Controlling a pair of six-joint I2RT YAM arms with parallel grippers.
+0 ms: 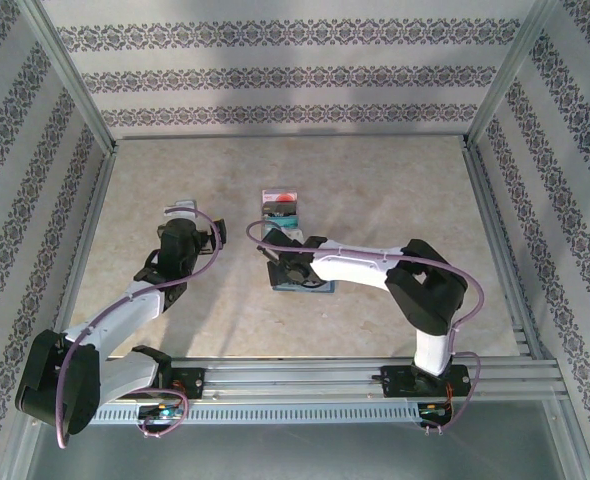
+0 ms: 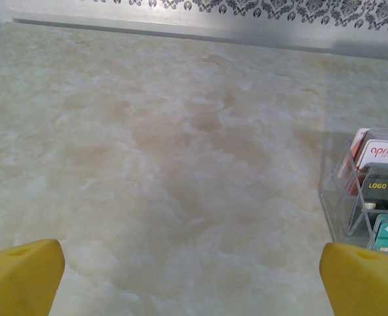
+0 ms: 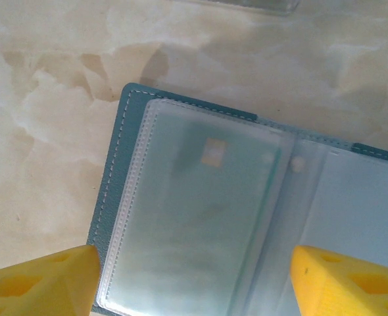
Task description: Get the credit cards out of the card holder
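Here, credit cards (image 2: 378, 187) read "april" and "LOGO".

Bright, even overhead light leaves only soft, faint shadows on the pale worktop (image 1: 375, 200); both wrist views look hazy, blurriest at their lower corners.

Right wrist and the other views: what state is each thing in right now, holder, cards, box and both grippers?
Card holder: lying open on the table, not gripped.
Sleeved card: inside the holder's clear sleeve, not yet out.
Clear box: standing on the table, holding cards.
Boxed cards: red-and-white, dark and teal, sitting in the box.
Left gripper: open, empty, over bare table.
Right gripper: open, fingers either side of the sleeved panel.
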